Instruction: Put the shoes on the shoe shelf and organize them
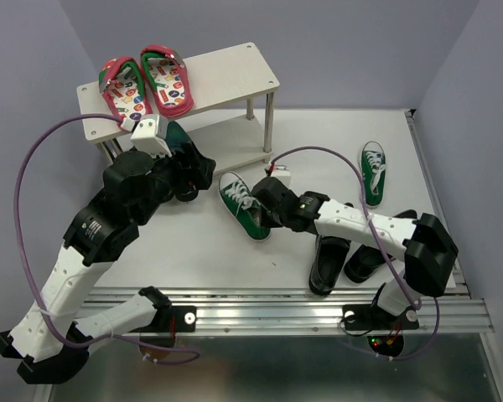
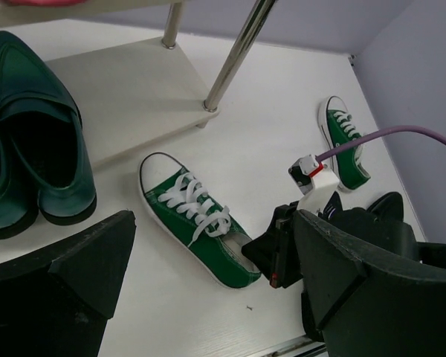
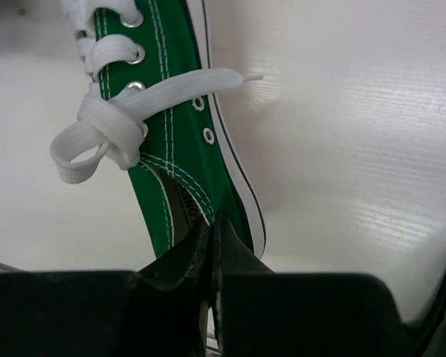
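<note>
One green canvas sneaker (image 1: 245,206) lies on the table in front of the shoe shelf (image 1: 226,75). My right gripper (image 1: 270,209) is shut on the side wall of its heel opening, as the right wrist view shows (image 3: 214,232). The second green sneaker (image 1: 373,172) lies at the far right. The teal dress shoes (image 2: 41,126) stand on the shelf's lower board (image 2: 134,89). My left gripper (image 2: 208,297) hangs open and empty just in front of them (image 1: 193,172). The black dress shoes (image 1: 329,261) lie under my right arm.
Red flip-flops (image 1: 147,82) lie on the left half of the shelf's top board. A silver shelf leg (image 2: 234,56) stands just behind the held sneaker. A purple cable (image 1: 331,159) loops over the right arm. A metal rail (image 1: 277,306) runs along the near edge.
</note>
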{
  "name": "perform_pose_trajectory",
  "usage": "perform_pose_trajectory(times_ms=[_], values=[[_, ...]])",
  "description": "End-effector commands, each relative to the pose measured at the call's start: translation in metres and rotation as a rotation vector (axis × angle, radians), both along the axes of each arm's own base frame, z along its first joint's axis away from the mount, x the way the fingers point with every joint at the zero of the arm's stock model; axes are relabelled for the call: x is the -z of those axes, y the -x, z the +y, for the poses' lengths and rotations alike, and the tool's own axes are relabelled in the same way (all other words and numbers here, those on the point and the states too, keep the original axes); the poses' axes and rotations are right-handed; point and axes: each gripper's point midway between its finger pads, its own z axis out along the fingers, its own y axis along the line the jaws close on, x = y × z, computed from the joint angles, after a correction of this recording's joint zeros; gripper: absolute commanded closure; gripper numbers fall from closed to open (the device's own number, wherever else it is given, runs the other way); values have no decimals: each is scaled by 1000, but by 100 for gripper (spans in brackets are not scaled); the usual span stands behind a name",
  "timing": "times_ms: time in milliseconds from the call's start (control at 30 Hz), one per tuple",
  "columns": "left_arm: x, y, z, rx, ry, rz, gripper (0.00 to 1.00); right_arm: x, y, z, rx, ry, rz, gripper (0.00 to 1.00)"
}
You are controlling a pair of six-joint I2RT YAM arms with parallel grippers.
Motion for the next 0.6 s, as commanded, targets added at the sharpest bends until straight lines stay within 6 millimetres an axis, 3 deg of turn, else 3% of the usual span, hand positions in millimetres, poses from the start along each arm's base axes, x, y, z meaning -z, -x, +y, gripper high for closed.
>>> perform_pose_trajectory(times_ms=[0, 167, 267, 300, 367, 400, 433, 500, 567], values=[[-36, 4, 9, -10, 26, -102, 2, -78, -9, 14, -40, -101, -134, 99], [-44, 5, 8, -7, 44, -118, 2, -122, -25, 29, -59, -133, -223, 99], [-46, 5, 9, -9, 47, -120, 2, -121, -41, 38, -45, -94, -249, 99], [-46, 5, 10, -14, 47, -120, 2, -132, -48, 43, -37, -103, -275, 99], [-51, 8, 12, -17, 55, -128, 2, -123, -64, 49, -12, -65, -282, 99], [-53, 8, 15, -26, 57, -133, 2, -132, -69, 56, -8, -86, -298, 99], [-58, 11, 18, -30, 67, -144, 2, -124, -79, 58, 6, -63, -299, 99], [-65, 16, 24, -43, 81, -163, 2, -136, -93, 64, 28, -85, -335, 99], [-68, 18, 29, -60, 92, -174, 2, -131, -106, 69, 48, -85, -342, 99]])
